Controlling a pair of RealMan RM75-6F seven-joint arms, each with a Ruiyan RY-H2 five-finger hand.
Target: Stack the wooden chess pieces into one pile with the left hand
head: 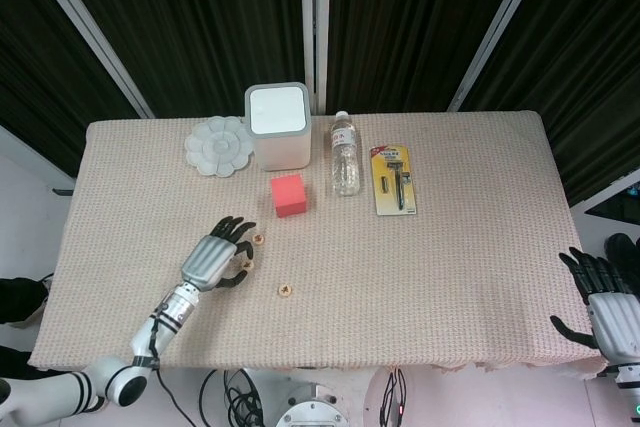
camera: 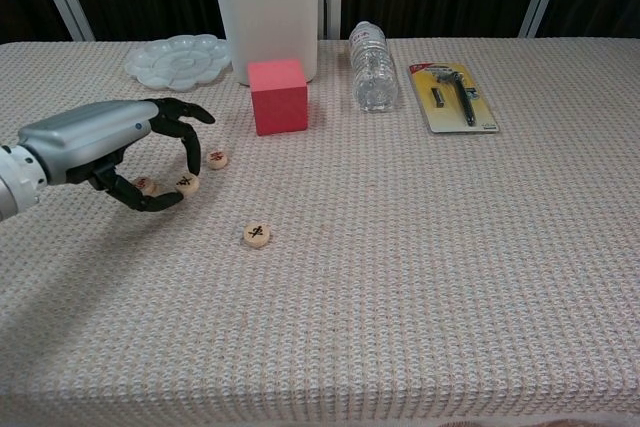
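Nearest piece: lone chess piece (camera: 257, 235) lies flat on the surface (camera: 420, 277), apart from the others, closest to my chest camera; in the head view it sits at (head: 286, 291).
Other pieces: far piece (camera: 217, 158) lies just beyond the fingertips; middle piece (camera: 187, 184) is between finger and thumb and a third piece (camera: 145, 185) lies by the thumb side. Nothing stacked yet, I judge the pile not started.
Left robot hand: left robot hand (camera: 105, 147) curls over the middle piece, fingers (camera: 185, 137) arched above it, thumb low near it. Looks like a pinch around the piece; I cannot tell if it truly grips the piece or only touches it.
Right robot hand: right robot hand (head: 600, 297) rests at the surface's far right edge, fingers apart, holding nothing.
Risk, slip: pieces are thin flat discs, so fingertips may skate off the rim and flick one away across the woven cloth.
Risk, knock: arched fingers hang close to the far piece, so a careless move could shove it.
Risk, stack: placing off-centre would let the top disc slide off.
Bystanders: red block (camera: 277, 95), bottle (camera: 373, 65), white bin (camera: 266, 9) sit well behind; unlikely to interfere.
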